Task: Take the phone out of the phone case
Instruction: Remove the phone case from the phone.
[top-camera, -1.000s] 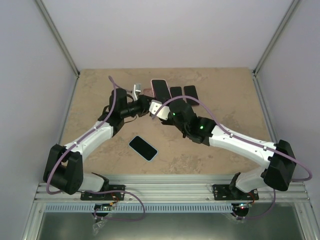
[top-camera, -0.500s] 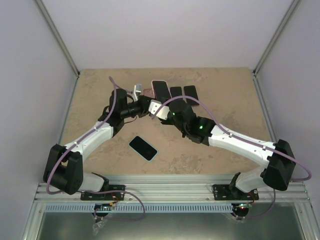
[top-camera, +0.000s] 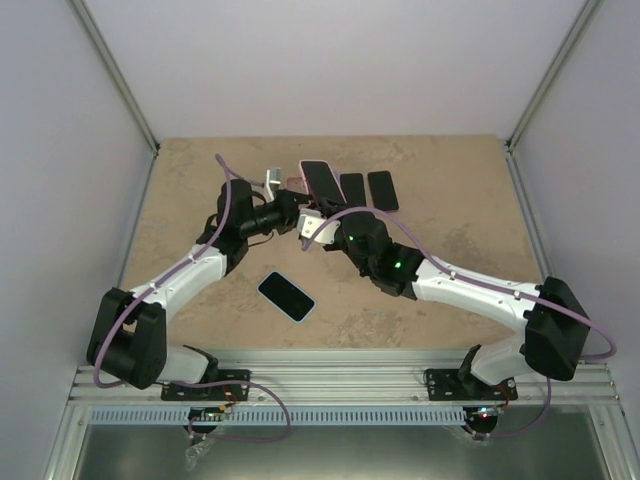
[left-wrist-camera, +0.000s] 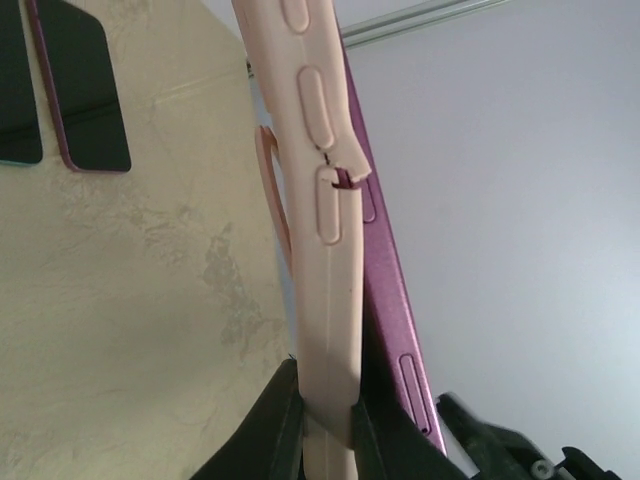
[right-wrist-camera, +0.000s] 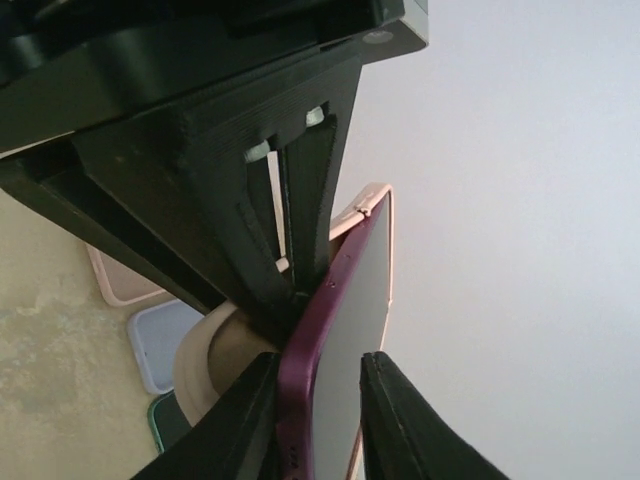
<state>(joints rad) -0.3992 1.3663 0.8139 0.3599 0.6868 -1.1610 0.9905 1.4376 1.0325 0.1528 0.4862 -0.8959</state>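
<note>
Pinching the pink case (left-wrist-camera: 326, 250) by one end, the left gripper (left-wrist-camera: 325, 392) anchors it. The right gripper (right-wrist-camera: 318, 365) is closing on the purple phone (right-wrist-camera: 358, 300), seemingly to peel it free.

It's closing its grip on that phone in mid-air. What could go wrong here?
The purple phone is not yet pinched by the right jaws, above the table; it might slip and fall. The pink case, clamped in the left jaws, shows what looks like a split at its side, which might tear further if pulled hard.
</note>
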